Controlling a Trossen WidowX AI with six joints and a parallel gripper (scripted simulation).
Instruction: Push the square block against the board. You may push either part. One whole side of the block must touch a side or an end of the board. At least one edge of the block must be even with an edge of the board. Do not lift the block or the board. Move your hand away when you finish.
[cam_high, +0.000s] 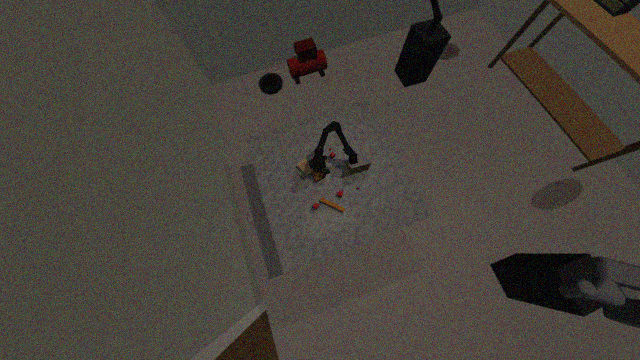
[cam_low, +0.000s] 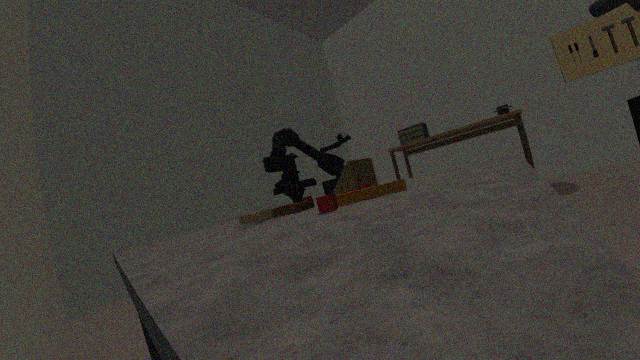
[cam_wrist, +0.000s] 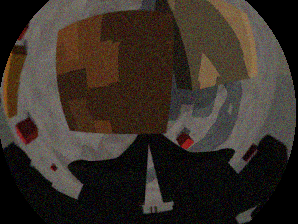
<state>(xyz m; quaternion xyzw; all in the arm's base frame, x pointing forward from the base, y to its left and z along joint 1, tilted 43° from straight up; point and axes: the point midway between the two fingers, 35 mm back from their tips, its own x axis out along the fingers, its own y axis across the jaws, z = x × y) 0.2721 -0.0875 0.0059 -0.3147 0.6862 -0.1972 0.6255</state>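
Note:
A brown patterned square block (cam_high: 318, 176) (cam_low: 295, 207) (cam_wrist: 115, 75) lies flat in front of my fingertips. A tan board (cam_high: 302, 166) (cam_low: 255, 217) (cam_wrist: 225, 55) lies flat on its right in the wrist view, partly in shadow and cut off at the top. The two lie at an angle, with a dark wedge between their facing sides that narrows toward the top of the wrist view; I cannot tell whether they touch. My gripper (cam_high: 317, 171) (cam_low: 298, 200) (cam_wrist: 148, 128) is shut and empty, low beside the block's near side; contact is not clear.
Red cubes lie around, one (cam_high: 332, 155) (cam_wrist: 185, 141) right of the fingertips in the wrist view, another (cam_high: 340, 193) (cam_wrist: 26, 130) to the left. An orange bar (cam_high: 332, 205) (cam_low: 372, 192) (cam_wrist: 13, 85) lies farther left. A tan panel (cam_high: 357, 170) (cam_low: 357, 175) stands near the arm's base.

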